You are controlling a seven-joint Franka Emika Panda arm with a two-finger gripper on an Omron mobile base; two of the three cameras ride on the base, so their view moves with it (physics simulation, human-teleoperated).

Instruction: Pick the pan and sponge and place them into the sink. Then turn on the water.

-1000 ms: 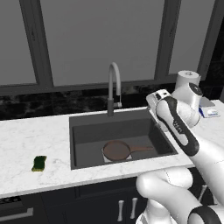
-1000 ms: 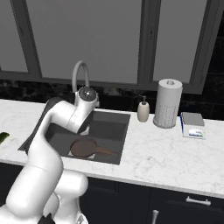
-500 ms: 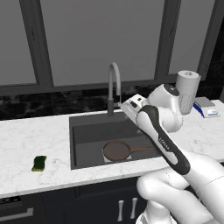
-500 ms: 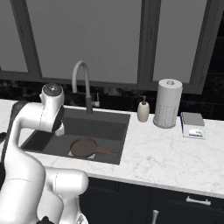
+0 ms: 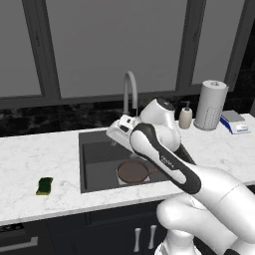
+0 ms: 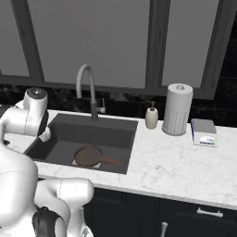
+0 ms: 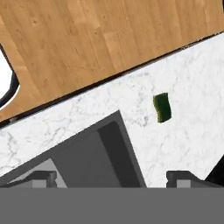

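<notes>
The hand [image 7: 111, 179], released and empty, hangs over the sink [image 5: 94, 149]. The pan [image 5: 132, 171] lies inside; the sponge [image 5: 44, 186] waits on the counter [image 5: 30, 159]; water apparently off.

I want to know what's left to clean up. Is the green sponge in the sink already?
No, the sponge lies on the white counter left of the sink.
</notes>
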